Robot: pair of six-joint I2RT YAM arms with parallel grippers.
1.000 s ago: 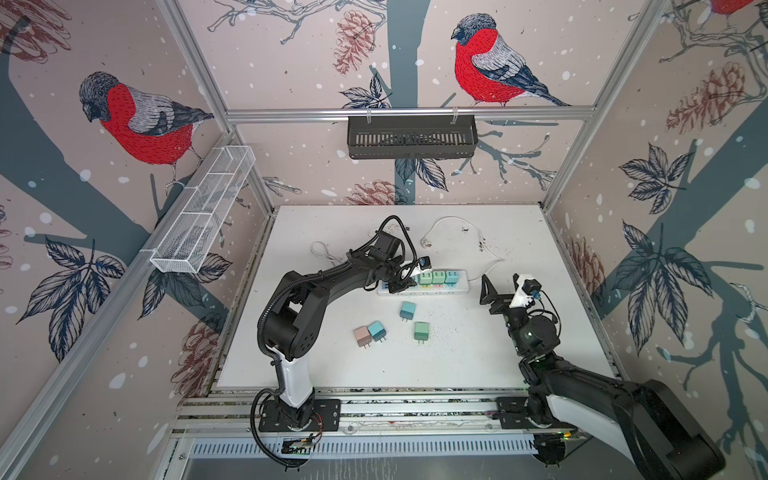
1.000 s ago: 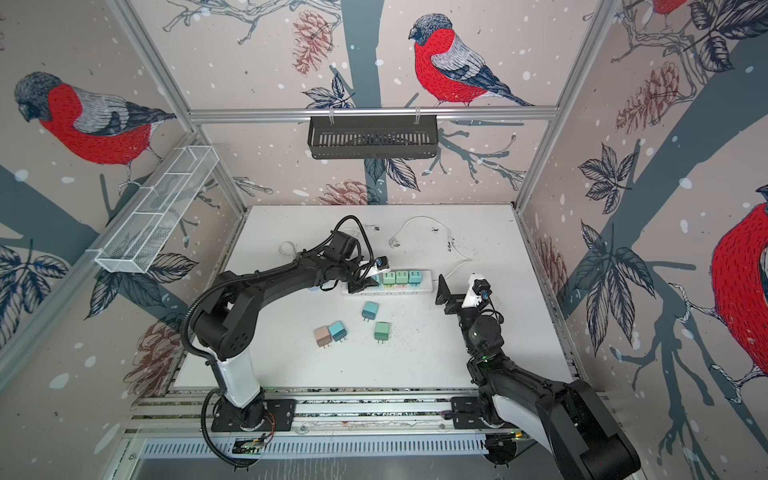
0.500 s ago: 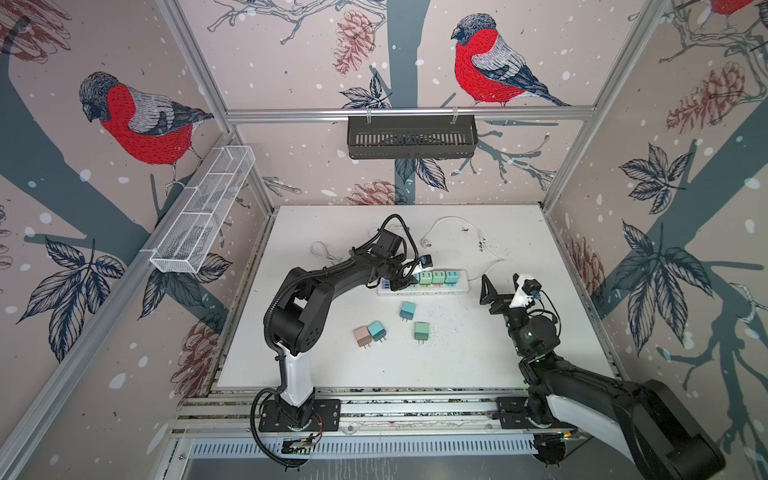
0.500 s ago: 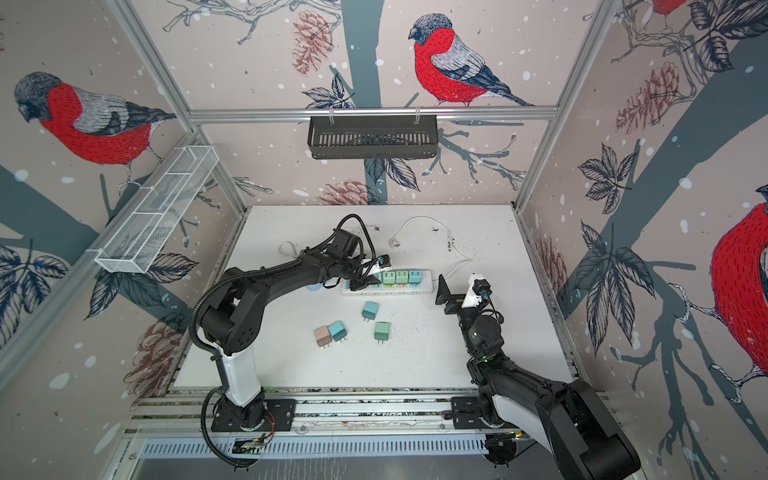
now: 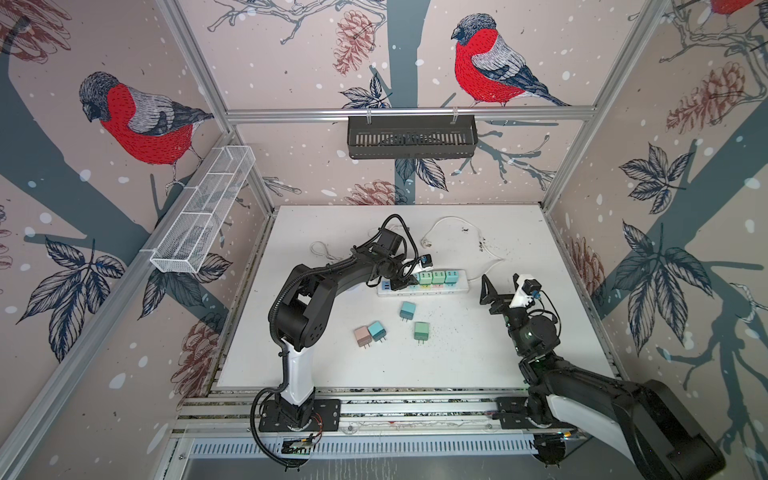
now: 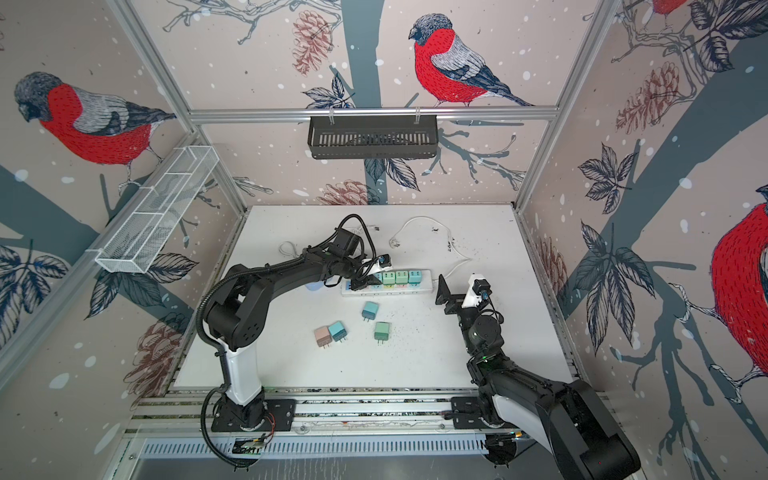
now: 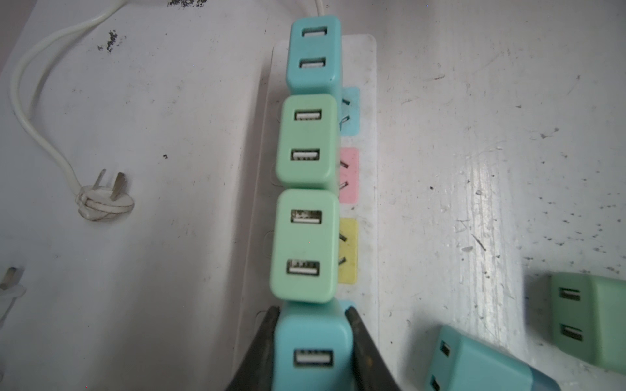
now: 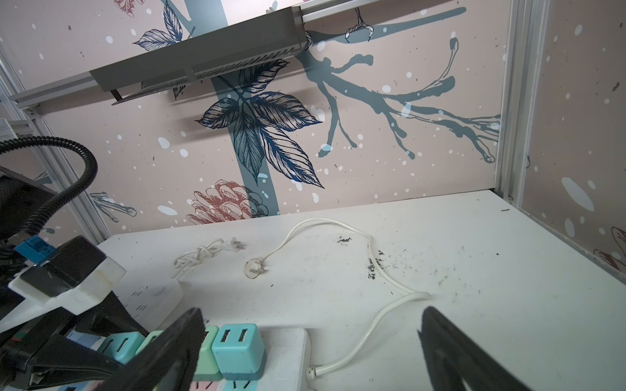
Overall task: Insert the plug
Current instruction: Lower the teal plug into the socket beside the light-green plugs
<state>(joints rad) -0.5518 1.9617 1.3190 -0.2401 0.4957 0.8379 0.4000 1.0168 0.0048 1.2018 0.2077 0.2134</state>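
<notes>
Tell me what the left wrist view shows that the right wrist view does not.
Only the left wrist view shows the loose teal plug and the loose green plug lying on the table beside the power strip. Only the right wrist view shows the black basket on the back wall and the right gripper, its jaws wide open and empty. Both show the power strip, the row of plugs on it, the end teal plug between the jaws of the left gripper, and the white cable plug lying on the table.
</notes>
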